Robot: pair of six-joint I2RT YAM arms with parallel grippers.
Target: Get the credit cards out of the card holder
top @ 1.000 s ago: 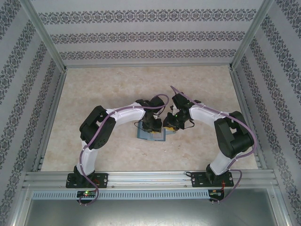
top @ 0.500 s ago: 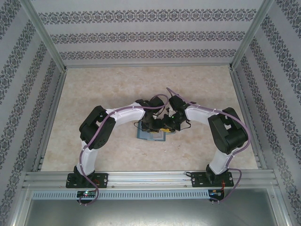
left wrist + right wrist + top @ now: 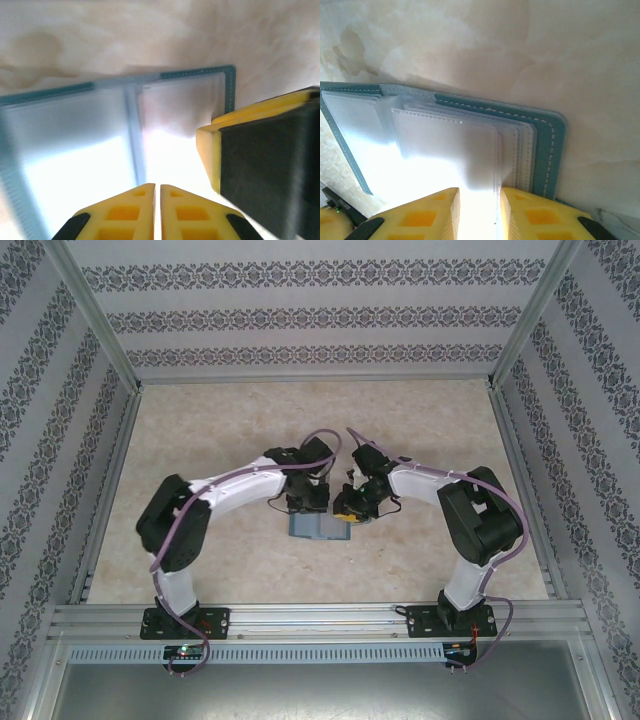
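**Two grippers over an open card holder, no card free yet**

The card holder (image 3: 318,529) lies open like a book on the surface (image 3: 200,440), a little toward 6 o'clock from its middle. Its stack of clear sleeves (image 3: 445,145) is fanned out. Glare washes over the plastic, so I cannot make out the credit cards inside and judge that none is out yet.

My left gripper (image 3: 156,192) hangs over the holder's 11 o'clock side. Its jaws are closed to a hairline slit, with nothing visible between them. My right gripper (image 3: 479,195) is at the 2 o'clock corner. Its jaws stand a narrow way apart, with the free edge of the top sleeve lying in the gap. I cannot tell whether either pad touches that sleeve.

What could go wrong:

- **Wrong grip:** if my right jaws close on plastic and not on a card edge, I will lift the sleeve, and the soft holder will come with it.
- **More than one layer:** the sleeves sit tightly stacked, so I could pinch several at once.
- **Holder sliding:** unless my left gripper pins the cover, any pull toward 3 o'clock will drag the holder along.
- **Collision:** my two grippers are just beside each other, so a careless turn could knock them together.
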